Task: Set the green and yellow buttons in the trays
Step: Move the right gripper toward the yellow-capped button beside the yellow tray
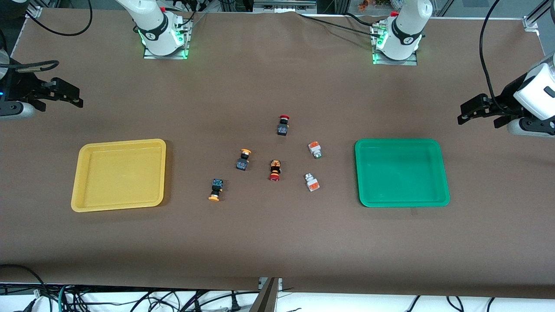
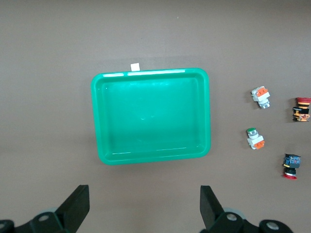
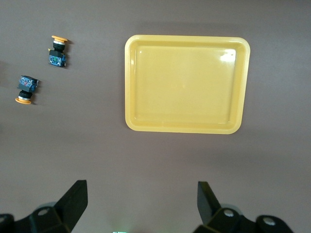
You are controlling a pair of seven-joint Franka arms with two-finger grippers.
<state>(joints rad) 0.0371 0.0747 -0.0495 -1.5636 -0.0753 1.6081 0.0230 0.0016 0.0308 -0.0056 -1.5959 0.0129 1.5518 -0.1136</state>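
Front view – buttons (image 1: 243, 160) lie between the trays (image 1: 119, 174), well apart from both grippers' wide, empty jaws

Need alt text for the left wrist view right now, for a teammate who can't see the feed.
An empty green tray lies on the brown table, seen from above, with the open left gripper hovering near one of its long sides. Beside the tray lie two white-grey buttons and, past them, two red-capped switches.

light: even, overhead | shadows: soft | glare: tray rims | focus: sharp
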